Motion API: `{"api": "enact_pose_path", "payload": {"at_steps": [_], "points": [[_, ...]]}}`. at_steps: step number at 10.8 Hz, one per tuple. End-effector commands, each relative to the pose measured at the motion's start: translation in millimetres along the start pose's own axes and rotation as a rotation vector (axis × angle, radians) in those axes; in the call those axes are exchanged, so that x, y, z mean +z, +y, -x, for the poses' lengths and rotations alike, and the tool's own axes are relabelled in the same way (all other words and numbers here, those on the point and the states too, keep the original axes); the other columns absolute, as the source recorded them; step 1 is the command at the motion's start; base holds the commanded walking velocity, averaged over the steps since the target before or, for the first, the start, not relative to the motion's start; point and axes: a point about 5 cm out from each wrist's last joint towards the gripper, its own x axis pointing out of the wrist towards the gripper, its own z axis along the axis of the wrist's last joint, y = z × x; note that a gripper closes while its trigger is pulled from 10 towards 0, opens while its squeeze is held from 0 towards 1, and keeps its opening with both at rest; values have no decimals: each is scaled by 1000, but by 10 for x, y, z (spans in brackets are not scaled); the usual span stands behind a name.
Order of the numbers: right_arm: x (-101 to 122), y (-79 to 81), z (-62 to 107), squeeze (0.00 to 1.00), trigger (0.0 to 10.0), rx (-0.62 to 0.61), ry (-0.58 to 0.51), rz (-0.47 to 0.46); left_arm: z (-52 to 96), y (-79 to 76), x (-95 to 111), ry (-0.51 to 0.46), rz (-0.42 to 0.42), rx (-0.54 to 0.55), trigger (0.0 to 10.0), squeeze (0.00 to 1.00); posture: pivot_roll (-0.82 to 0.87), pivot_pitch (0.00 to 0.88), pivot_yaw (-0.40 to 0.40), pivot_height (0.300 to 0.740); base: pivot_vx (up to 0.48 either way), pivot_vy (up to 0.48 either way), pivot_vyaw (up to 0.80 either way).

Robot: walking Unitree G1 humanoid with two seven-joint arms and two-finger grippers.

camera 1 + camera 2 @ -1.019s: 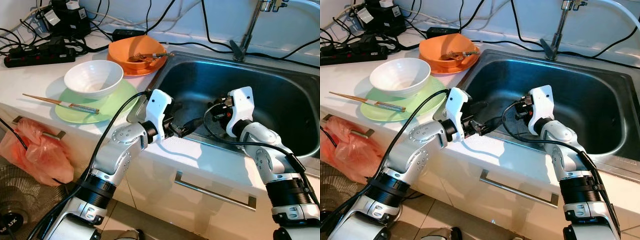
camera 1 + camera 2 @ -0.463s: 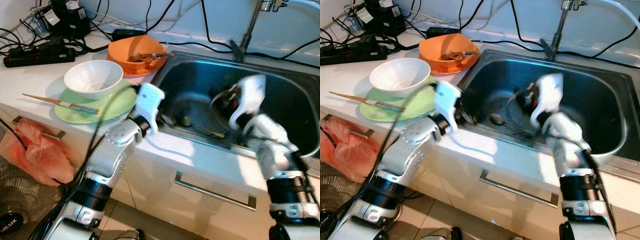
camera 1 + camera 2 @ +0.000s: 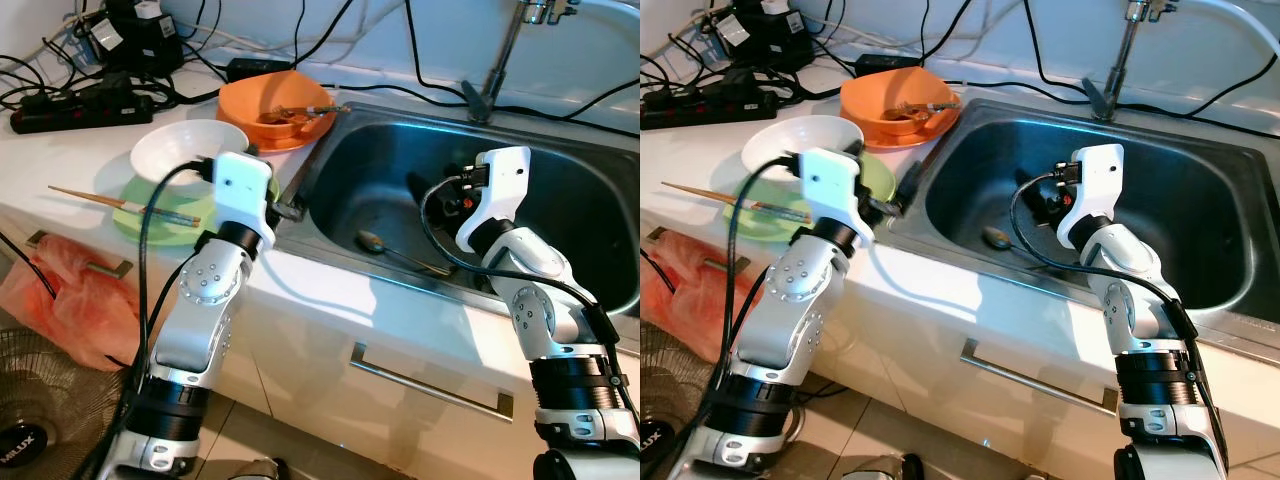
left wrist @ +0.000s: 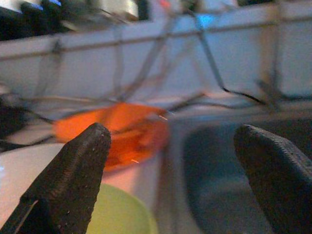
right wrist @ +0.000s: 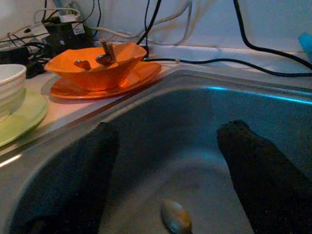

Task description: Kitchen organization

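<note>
A metal spoon (image 3: pixel 376 242) lies on the bottom of the steel sink (image 3: pixel 560 215). My right gripper (image 5: pixel 168 134) hovers open above it inside the basin, also visible as right gripper (image 3: pixel 452 198). My left gripper (image 3: pixel 287 209) is open and empty at the sink's left rim, beside the green plate (image 3: pixel 140 222). In the left wrist view its fingers (image 4: pixel 80 165) stand wide apart. A white bowl (image 3: pixel 180 152) sits on the green plate, with chopsticks (image 3: pixel 120 204) across the plate. An orange bowl (image 3: pixel 275 100) holding utensils stands on an orange plate behind.
A faucet (image 3: pixel 500 55) rises behind the sink. Power strips (image 3: pixel 75 100) and many black cables crowd the back of the counter. A red plastic bag (image 3: pixel 65 300) hangs from a drawer handle on the left. Another handle (image 3: pixel 430 385) runs below the sink.
My left arm has drawn back from over the sink to the counter edge by the green plate. The right gripper shifted slightly up. A spoon now lies in the basin.
</note>
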Motion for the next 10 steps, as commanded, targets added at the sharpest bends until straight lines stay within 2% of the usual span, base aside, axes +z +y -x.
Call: {"api": "enact_pose_path", "payload": {"at_steps": [1, 2, 4, 5, 6, 7, 8, 10], "points": [[1, 7, 27, 1000, 10000, 7, -3, -13, 47, 215, 91, -38, -37, 137, 10000, 1000, 32, 50, 28, 740, 0, 0, 0], [-6, 32, 19, 1000, 10000, 19, -3, -21, 120, 475, 93, -36, -88, 308, 10000, 1000, 35, 50, 28, 740, 0, 0, 0], [-14, 28, 19, 1000, 10000, 18, -3, -22, 180, 655, 100, -30, -148, 449, 10000, 1000, 36, 50, 25, 740, 0, 0, 0], [-25, 8, 27, 1000, 10000, 13, 1, -23, 184, 819, 121, -17, -170, 514, 10000, 1000, 36, 48, 24, 740, 0, 0, 0], [-24, 5, 26, 1000, 10000, 12, 1, -21, 194, 889, 43, 39, -140, 561, 10000, 1000, 36, 47, 25, 740, 0, 0, 0], [-23, 6, 24, 1000, 10000, 13, -1, -20, 204, 941, -31, 85, -115, 594, 10000, 953, 35, 47, 26, 740, 0, 0, 0], [-25, 9, 25, 1000, 10000, 14, -1, -19, 207, 996, -71, 115, -96, 627, 10000, 0, 36, 48, 28, 740, 0, 0, 0], [-37, 33, 32, 1000, 10000, 25, 0, -25, 187, 1092, -139, 175, -40, 673, 10000, 0, 38, 53, 32, 740, 0, 0, 0]]}}
